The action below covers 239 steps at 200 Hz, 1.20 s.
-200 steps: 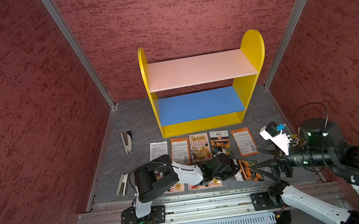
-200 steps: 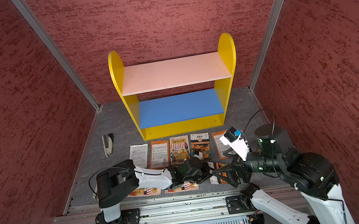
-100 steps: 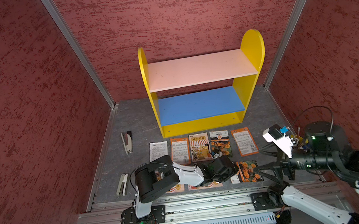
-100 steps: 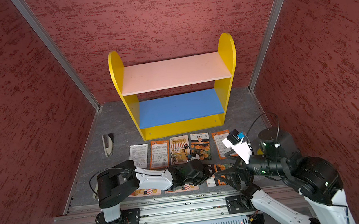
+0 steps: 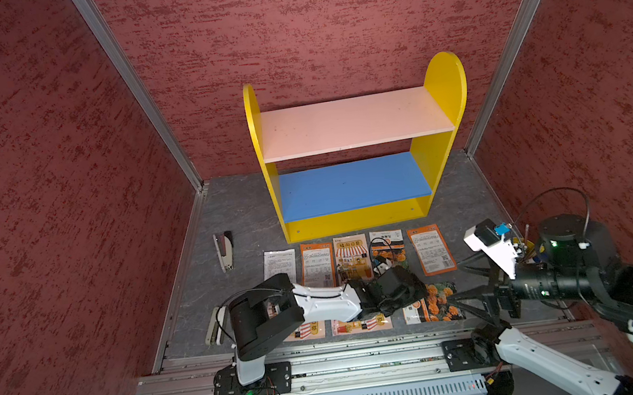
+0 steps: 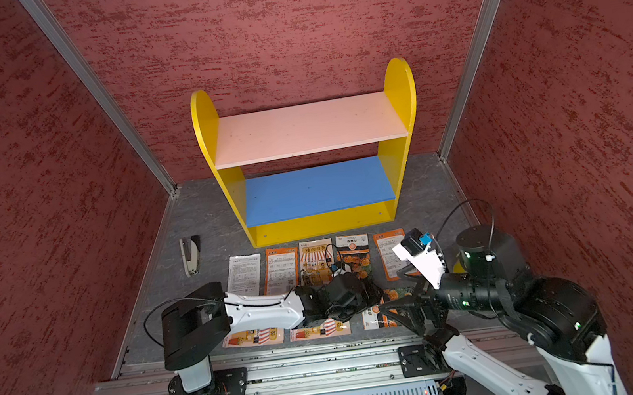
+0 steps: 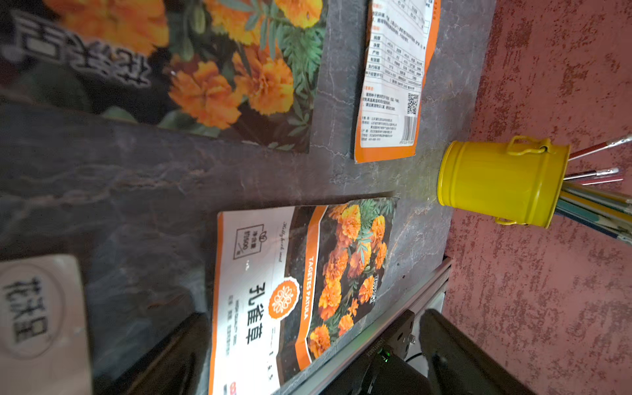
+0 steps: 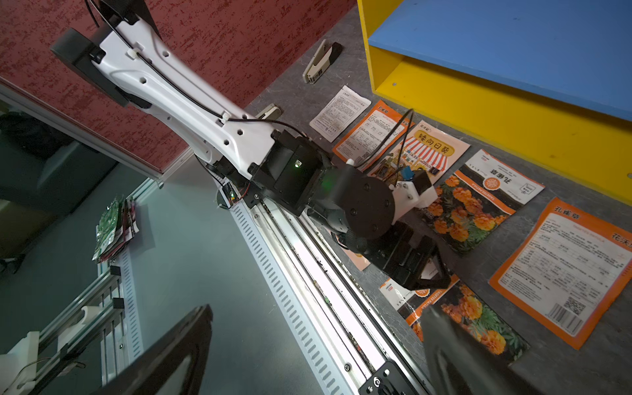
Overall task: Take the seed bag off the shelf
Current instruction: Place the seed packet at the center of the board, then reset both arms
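Observation:
The shelf (image 5: 355,123) (image 6: 309,126) stands at the back with its pale pink upper board and blue lower board (image 8: 513,41) both bare. A marigold seed bag (image 5: 435,309) (image 7: 301,284) (image 8: 472,314) lies flat on the grey floor near the front rail. My left gripper (image 5: 417,297) (image 6: 371,297) (image 7: 307,342) hovers low over that bag's near end, its fingers wide apart and holding nothing. My right gripper (image 5: 462,295) (image 6: 394,315) (image 8: 313,325) points at the same bag from the right, open and empty.
Several more seed bags (image 5: 351,256) lie in a row in front of the shelf, and others lie under the left arm. One stapler (image 5: 224,250) and a second stapler (image 5: 213,326) rest at the left. A yellow bucket (image 7: 499,181) of pencils stands by the right wall.
My left gripper has opened and let go of the marigold bag, which now lies on the floor. The right arm has hardly moved.

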{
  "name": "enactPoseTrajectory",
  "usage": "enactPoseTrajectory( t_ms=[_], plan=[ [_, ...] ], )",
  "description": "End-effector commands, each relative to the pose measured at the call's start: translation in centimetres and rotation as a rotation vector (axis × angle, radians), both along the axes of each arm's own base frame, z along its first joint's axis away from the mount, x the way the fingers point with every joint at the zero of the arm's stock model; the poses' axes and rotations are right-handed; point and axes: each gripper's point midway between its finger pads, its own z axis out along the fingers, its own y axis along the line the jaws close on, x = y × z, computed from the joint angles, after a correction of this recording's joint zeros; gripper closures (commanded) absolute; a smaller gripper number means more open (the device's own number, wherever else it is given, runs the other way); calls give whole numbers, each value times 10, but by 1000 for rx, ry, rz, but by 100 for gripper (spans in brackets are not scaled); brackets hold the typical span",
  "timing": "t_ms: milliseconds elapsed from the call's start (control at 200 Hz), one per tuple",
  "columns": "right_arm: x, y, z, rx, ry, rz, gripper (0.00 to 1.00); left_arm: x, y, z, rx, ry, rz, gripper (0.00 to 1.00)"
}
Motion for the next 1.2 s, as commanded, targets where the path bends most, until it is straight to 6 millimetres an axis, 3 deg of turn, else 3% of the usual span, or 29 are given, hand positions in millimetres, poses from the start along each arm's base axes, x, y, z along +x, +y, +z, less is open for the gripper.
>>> enactPoseTrajectory(
  t_ms=[0,180,466,701,892,1102,1192],
  plan=[
    [3,-1,0,5,-16,-17,2,9,8,25,14,-63,-12,0],
    [13,11,8,85,-53,-10,2,19,10,77,-69,-200,-115,0],
    [57,34,0,163,-92,-56,1,56,78,127,39,-479,-213,0],
    [120,31,-22,123,-199,-258,1,102,188,143,286,-582,-59,0],
    [170,18,-44,47,-315,-429,2,122,277,159,389,-620,109,0],
    [223,-4,-83,-78,-450,-638,1,136,365,151,573,-678,337,0],
    [239,-14,-93,-114,-521,-704,2,141,387,145,591,-706,387,0]
  ],
)
